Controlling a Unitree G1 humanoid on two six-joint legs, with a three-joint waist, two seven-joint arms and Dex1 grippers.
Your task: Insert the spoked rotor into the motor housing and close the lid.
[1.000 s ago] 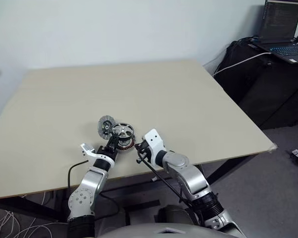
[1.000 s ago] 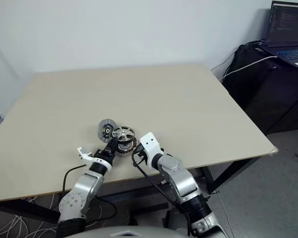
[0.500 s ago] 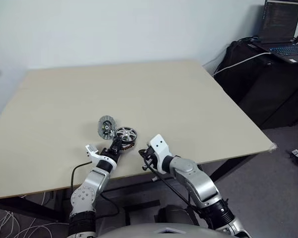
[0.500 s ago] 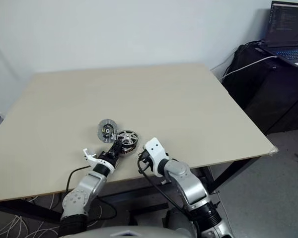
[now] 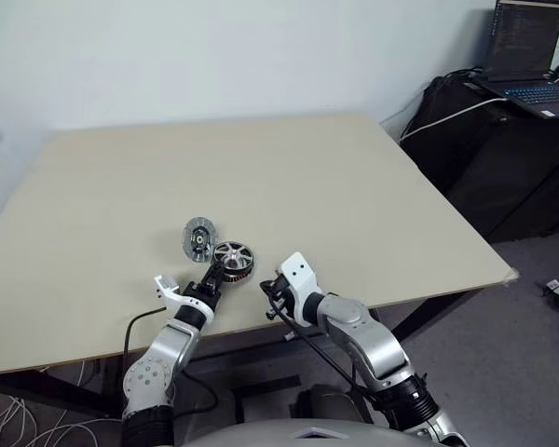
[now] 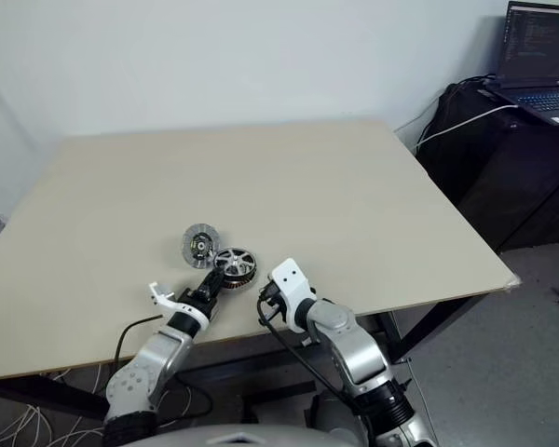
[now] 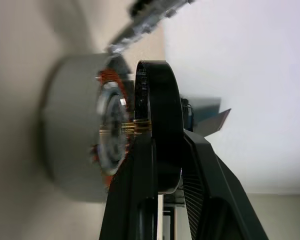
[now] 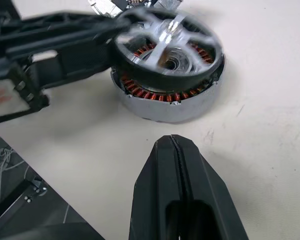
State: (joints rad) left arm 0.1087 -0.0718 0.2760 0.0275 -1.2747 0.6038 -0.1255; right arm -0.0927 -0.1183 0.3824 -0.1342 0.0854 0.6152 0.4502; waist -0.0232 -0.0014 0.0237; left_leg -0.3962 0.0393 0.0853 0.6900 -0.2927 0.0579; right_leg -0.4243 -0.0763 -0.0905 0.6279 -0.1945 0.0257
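Beige table [image 5: 289,186], no legible writing

Left wrist view: motor housing [image 7: 75,135] blurred, its far side behind the spoked rotor [image 7: 157,125], seen edge-on, so spokes can't be made out; rotor's lower rim covered by left gripper [image 7: 157,165] fingers. Lid [image 7: 150,15] blurred, cut off by pic edge. Right wrist view: rotor's spokes motion-smeared, lid [image 8: 132,5] mostly out of frame, right gripper [image 8: 177,147] base cut off. Head views: whether rotor is seated in housing [image 5: 235,270] or hovering just above is too small to tell.
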